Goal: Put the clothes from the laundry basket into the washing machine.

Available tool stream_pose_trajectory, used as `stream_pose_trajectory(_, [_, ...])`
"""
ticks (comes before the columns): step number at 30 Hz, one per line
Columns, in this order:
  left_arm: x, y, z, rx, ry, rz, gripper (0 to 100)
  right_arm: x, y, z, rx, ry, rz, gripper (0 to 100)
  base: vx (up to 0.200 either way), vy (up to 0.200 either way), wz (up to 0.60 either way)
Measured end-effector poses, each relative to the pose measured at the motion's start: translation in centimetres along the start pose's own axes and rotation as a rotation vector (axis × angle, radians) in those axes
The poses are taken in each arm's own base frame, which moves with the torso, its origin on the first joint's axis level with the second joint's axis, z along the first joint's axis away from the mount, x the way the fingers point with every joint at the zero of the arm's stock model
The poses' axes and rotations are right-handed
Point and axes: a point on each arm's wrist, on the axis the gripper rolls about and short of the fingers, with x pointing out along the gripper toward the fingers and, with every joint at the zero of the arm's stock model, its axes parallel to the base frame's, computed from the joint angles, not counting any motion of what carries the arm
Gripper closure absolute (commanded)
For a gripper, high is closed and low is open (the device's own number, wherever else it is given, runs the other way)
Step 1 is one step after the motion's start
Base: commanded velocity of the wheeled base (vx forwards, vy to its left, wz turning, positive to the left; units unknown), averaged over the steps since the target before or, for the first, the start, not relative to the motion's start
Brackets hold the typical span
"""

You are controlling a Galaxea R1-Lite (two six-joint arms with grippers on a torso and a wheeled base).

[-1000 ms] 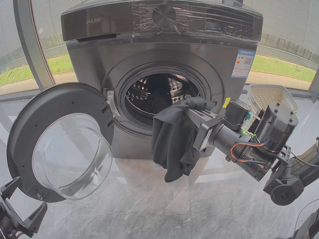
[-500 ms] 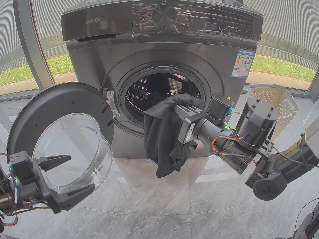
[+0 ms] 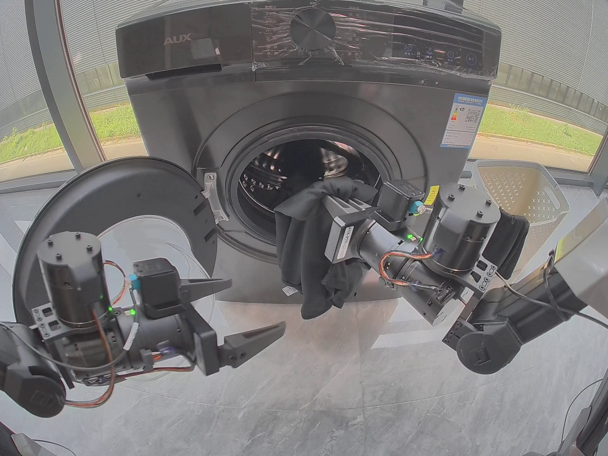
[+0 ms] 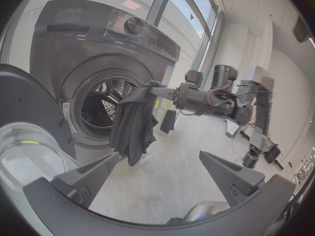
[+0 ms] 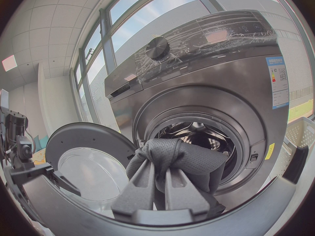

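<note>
My right gripper [image 3: 332,205] is shut on a black garment [image 3: 310,248] right at the rim of the washing machine's [image 3: 190,115] open drum [image 3: 297,166]. The cloth hangs down over the lower rim, outside the drum. In the right wrist view the two fingers [image 5: 144,177] pinch the garment's [image 5: 183,156] bunched top. My left gripper [image 3: 256,305] stands open and holds nothing, low in front of the swung-open door [image 3: 95,197]. The white laundry basket [image 3: 532,185] sits to the machine's right, with a dark cloth [image 3: 514,235] over its near edge.
The round door with its clear bowl [image 4: 19,148] stands open to the left of the drum, close behind my left arm. Grey marble floor [image 3: 354,375] lies open between the two arms. Windows run behind the machine.
My right gripper has carried the garment left and closer to the drum opening. My left arm has come up from the lower left corner and moved right, its gripper open.
</note>
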Motion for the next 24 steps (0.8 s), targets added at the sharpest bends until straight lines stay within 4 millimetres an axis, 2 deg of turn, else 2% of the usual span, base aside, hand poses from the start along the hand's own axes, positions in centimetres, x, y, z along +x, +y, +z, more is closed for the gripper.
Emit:
stream_pose_trajectory(6, [4.0, 0.6, 0.4, -0.033, -0.024, 0.113, 0, 0.6, 0.0, 0.3, 0.007, -0.007, -0.012, 100, 0.0, 0.0, 0.0])
stream_pose_trajectory(12, [6.9, 0.7, 0.5, -0.05, -0.049, 0.174, 0, 0.9, -0.1, 0.6, 0.01, -0.018, -0.018, 100, 0.0, 0.0, 0.0])
stream_pose_trajectory(24, [10.1, 0.5, -0.2, -0.156, -0.029, 0.11, 0, 1.1, -0.2, 0.7, 0.011, -0.024, -0.021, 100, 0.0, 0.0, 0.0])
